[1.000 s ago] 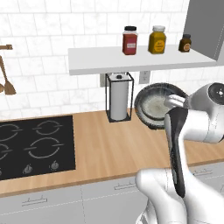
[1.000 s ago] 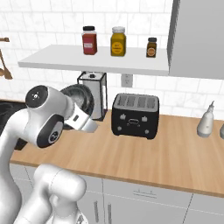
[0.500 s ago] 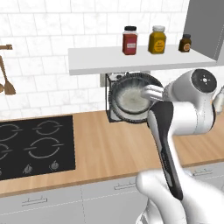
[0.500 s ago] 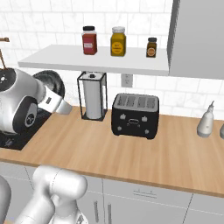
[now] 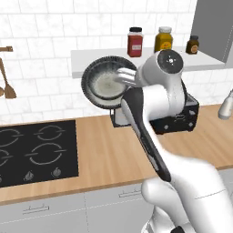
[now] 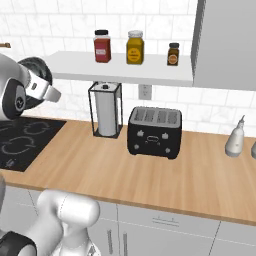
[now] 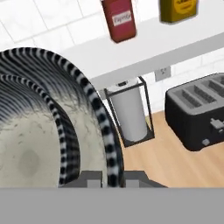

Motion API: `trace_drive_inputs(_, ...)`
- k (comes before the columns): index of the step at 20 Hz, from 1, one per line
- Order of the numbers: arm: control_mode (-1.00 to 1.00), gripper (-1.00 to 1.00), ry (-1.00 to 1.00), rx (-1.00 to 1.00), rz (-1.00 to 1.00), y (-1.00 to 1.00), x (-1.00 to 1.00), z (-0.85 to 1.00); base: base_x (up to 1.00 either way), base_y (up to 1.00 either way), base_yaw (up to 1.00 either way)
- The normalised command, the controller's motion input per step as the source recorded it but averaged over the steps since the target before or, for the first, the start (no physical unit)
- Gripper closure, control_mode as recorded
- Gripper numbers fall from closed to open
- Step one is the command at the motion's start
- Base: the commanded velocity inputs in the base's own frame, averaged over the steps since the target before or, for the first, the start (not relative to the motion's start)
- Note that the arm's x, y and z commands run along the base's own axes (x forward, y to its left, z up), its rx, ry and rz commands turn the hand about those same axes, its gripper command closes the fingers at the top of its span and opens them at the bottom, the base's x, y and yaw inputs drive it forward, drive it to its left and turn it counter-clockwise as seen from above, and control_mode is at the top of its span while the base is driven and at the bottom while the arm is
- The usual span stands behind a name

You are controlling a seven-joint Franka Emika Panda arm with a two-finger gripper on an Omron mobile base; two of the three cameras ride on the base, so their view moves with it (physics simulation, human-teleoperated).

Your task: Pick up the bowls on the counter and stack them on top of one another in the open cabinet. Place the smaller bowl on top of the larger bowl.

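In the left base view, a bowl [image 5: 107, 82] is held on edge in the air, in front of the left end of the shelf [image 5: 91, 59] and above the tabletop [image 5: 104, 150], with its pale inside turned towards the camera. In the right base view, the bowl's dark rim [image 6: 39, 67] is seen behind the arm. In the hand view, the end effector [image 7: 106, 181] is pinched shut on the bowl's rim [image 7: 103, 127]; the bowl should be levelled before being lowered onto the shelf, left of the red jar [image 7: 119, 19].

Red jar [image 7: 118, 18] carries a label — its lettering too blurred to read
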Motion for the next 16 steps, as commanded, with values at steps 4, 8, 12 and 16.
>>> trace_drive_inputs(4, -1.0, 1.0, 0.06, -0.03, -0.14, 0.71, 0.99, 0.69, 0.0, 0.0, 0.0)
trace_drive_inputs(8, -1.0, 1.0, 0.15, 0.0, -0.08, 0.22, 0.69, 0.81, 0.0, 0.0, 0.0)
trace_drive_inputs(12, -1.0, 1.0, 0.12, 0.05, -0.05, -0.11, 0.72, 0.25, 0.0, 0.0, 0.0)
trace_drive_inputs(16, -1.0, 1.0, 0.17, 0.02, -0.13, -0.03, 0.96, 0.0, 0.0, 0.0, 0.0)
